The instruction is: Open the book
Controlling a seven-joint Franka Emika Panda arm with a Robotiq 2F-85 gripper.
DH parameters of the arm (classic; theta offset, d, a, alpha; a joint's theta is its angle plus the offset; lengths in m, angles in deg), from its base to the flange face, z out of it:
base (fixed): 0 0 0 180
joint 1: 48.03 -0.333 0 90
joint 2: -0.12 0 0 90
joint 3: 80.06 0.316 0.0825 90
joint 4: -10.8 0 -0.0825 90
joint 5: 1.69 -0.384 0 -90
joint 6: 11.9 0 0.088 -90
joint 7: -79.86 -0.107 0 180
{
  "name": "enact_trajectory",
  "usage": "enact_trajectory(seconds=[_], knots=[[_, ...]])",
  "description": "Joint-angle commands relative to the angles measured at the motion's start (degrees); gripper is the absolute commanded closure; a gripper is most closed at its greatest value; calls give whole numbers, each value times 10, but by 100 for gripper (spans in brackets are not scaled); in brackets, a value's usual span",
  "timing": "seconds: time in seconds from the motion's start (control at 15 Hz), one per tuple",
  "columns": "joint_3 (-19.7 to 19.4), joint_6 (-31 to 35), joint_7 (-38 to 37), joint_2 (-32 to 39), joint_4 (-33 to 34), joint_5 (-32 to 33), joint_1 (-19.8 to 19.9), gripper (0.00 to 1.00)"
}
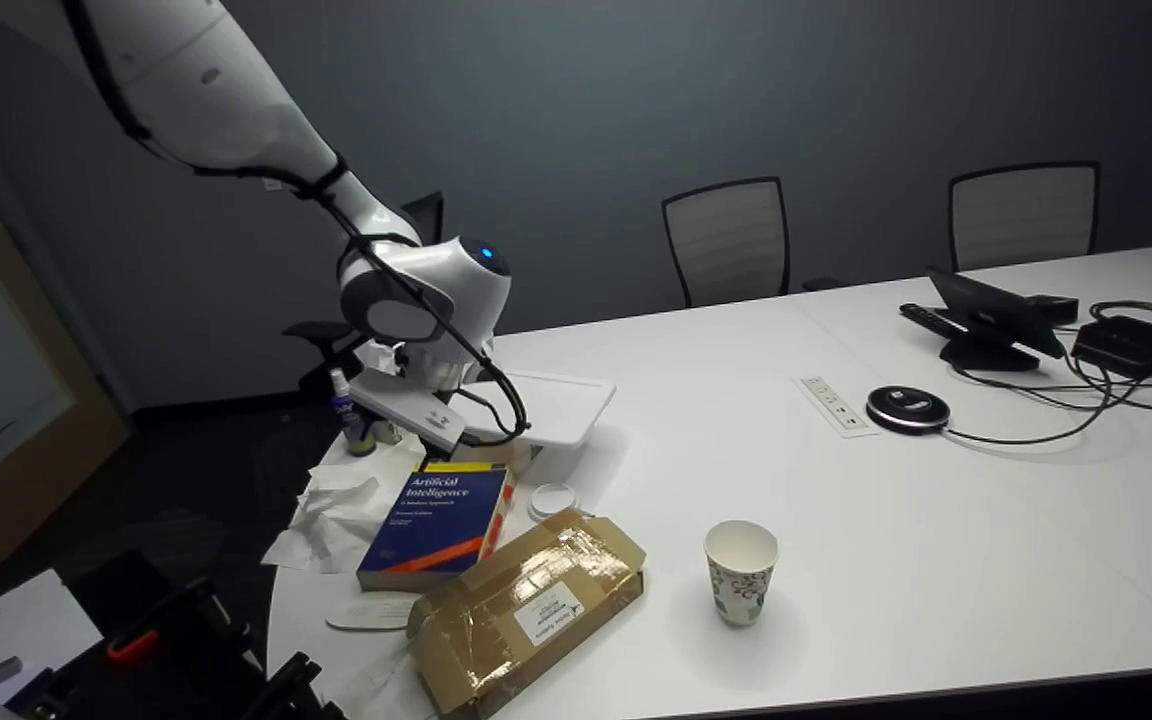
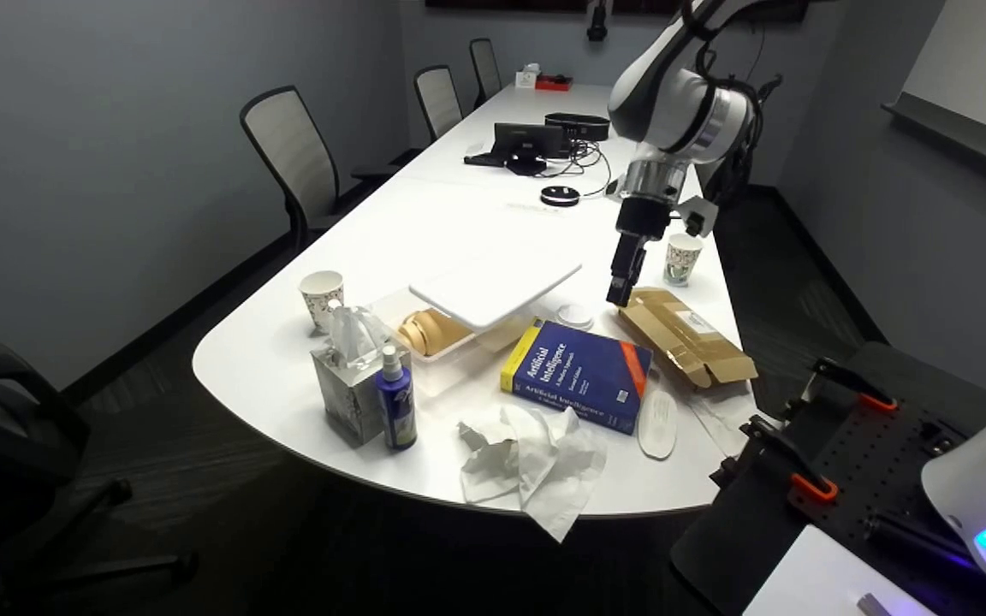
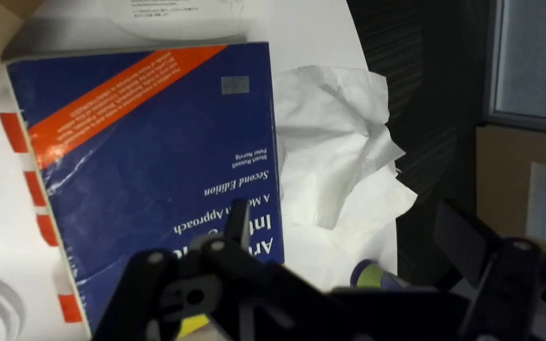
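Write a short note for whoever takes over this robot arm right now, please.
The claw is open and empty, up clear of the book.
The book lies shut, face up, on the table, its spine toward the crumpled tissue, a cardboard box nearby.
Done: no opening yet.
Left: lift the cover, probably from the side away from the spine.

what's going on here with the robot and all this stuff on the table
A robot arm is at work over the white table, and its job is to open the blue Artificial Intelligence book. That isn't done yet: the book lies shut, cover up, with a cardboard box and some crumpled white paper close by. The gripper hangs in the air near the book, jaws wide apart, holding nothing.
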Motion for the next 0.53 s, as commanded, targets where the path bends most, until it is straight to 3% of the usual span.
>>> enact_trajectory(seconds=[0.0,0.47], knots=[[22,-36,14,78,73,33,26,0],[47,-6,6,190,155,84,64,0]])
